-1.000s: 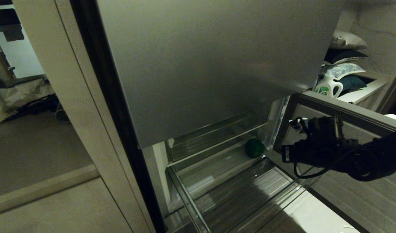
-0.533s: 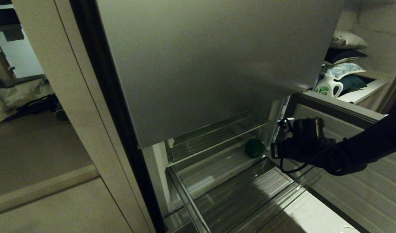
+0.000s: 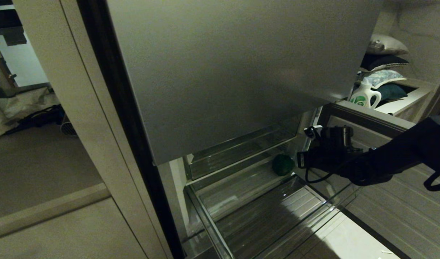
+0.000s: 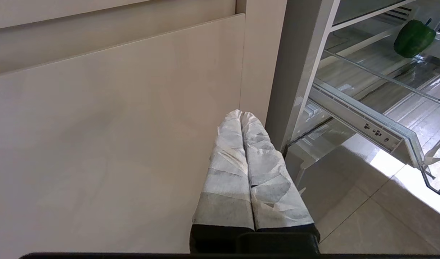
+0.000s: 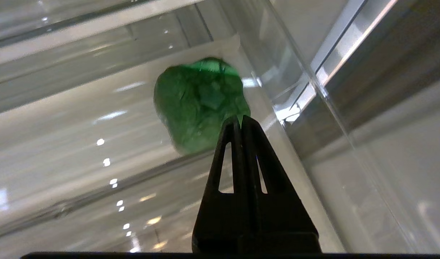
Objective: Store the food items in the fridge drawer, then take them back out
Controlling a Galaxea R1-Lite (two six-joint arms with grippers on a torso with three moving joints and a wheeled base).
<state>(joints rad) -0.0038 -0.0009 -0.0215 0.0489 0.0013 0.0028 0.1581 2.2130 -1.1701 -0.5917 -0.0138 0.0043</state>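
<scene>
A dim kitchen corner, grey fridge (image 3: 223,72) standing open. The green food item (image 3: 283,164) lies in the far right corner of the pulled-out fridge drawer (image 3: 205,216). Just beside it on the right hangs the right tool (image 5: 240,120), clenched and empty, pointing at it. The left tool (image 4: 242,115), also clenched, is parked well apart.
</scene>
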